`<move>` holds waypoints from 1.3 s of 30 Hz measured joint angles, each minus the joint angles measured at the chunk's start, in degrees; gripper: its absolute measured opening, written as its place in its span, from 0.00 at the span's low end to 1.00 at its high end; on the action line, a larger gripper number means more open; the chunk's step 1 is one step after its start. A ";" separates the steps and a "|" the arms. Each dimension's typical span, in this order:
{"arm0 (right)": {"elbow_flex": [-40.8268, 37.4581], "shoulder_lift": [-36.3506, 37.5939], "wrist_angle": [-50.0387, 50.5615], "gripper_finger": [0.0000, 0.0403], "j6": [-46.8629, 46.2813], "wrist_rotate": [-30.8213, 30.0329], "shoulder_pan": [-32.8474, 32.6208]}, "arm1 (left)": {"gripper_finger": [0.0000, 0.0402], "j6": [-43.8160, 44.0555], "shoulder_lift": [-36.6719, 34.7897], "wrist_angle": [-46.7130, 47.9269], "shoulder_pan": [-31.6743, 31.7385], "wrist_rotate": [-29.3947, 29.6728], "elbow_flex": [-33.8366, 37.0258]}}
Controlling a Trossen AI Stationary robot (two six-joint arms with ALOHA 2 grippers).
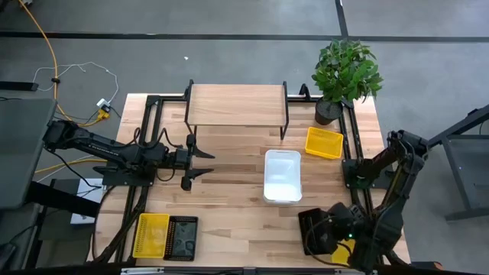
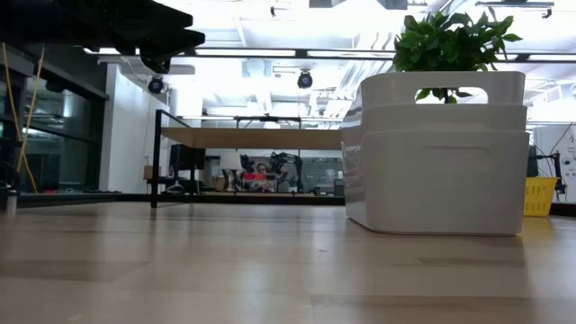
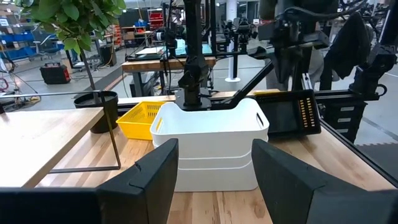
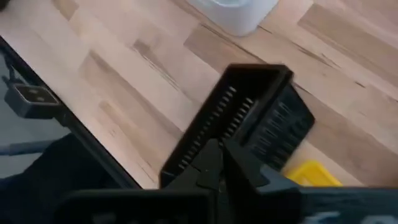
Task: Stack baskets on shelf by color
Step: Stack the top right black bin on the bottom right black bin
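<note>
At about five o'clock on the table, the right gripper (image 4: 217,163) is pinched shut on the thin wall of a small black grid-walled plastic basket (image 4: 249,121), which looks light, stiff and slightly slippery, best held by its rim.

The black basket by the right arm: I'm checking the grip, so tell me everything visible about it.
The black basket is a small rectangular bin of dark plastic with slotted, grid-like walls. It sits tilted near the table's front right corner, its rim pinched in the shut jaws of the right gripper. A yellow basket lies just beside it; contact between them is unclear.
</note>
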State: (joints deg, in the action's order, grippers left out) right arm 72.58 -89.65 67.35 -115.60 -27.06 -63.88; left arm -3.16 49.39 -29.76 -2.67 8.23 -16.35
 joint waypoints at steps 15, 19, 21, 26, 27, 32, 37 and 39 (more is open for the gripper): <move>-4.90 -0.07 -4.06 0.00 -5.45 9.19 -1.30 | 0.48 0.05 0.00 0.02 0.00 0.13 0.01; -7.63 -0.07 -8.17 0.00 -5.35 9.69 -0.98 | 0.48 -0.02 0.00 0.02 -0.01 0.13 0.01; -8.34 -0.07 -9.08 0.00 -5.22 9.23 -0.83 | 0.48 -0.02 0.00 0.02 0.01 0.13 0.00; -8.74 -0.09 -9.98 0.00 -4.50 7.96 0.12 | 0.48 -0.04 0.00 0.00 -0.01 0.11 0.01; -8.74 -0.09 -10.19 0.00 -4.03 7.99 0.51 | 0.48 -0.03 0.00 0.00 -0.01 0.11 0.01; -8.74 -0.09 -12.22 0.00 0.05 7.89 3.27 | 0.48 -0.03 0.00 0.00 -0.01 0.11 0.01; -8.74 -0.09 -14.69 0.00 5.97 8.53 6.41 | 0.48 -0.04 0.00 0.00 -0.01 0.09 0.01; -8.74 -0.09 -14.72 0.00 6.53 9.85 7.21 | 0.48 -0.02 0.00 0.00 -0.01 0.09 0.00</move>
State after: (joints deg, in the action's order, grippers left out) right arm 63.83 -89.73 52.63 -109.07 -17.21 -56.67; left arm -3.18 49.39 -29.76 -2.68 8.32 -16.35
